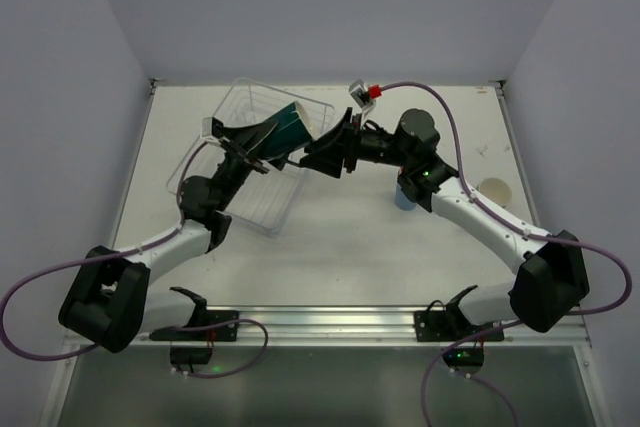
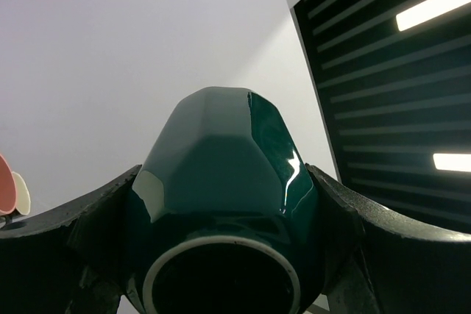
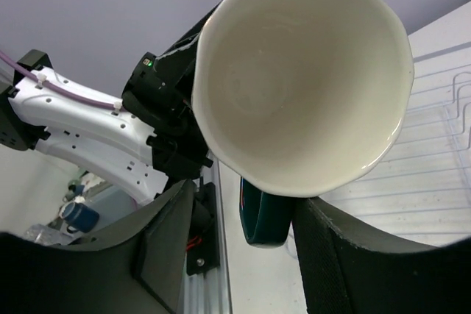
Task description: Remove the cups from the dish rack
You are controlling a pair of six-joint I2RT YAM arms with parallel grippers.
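My left gripper (image 1: 258, 144) is shut on the dark teal mug (image 1: 291, 127) and holds it tilted in the air above the clear dish rack (image 1: 243, 218). In the left wrist view the fingers (image 2: 110, 204) clamp the mug's (image 2: 221, 145) faceted body, its base toward the camera. My right gripper (image 1: 332, 150) is open at the mug's mouth. In the right wrist view the cream inside (image 3: 302, 71) faces the camera and the teal handle (image 3: 266, 218) hangs between the open fingers, against the right one (image 3: 346, 255).
A light-blue tumbler (image 1: 405, 198) stands on the table, half hidden under the right arm. A pale round cup (image 1: 493, 190) stands at the far right. The rack (image 3: 434, 167) looks bare of cups where it shows. Walls close in on three sides.
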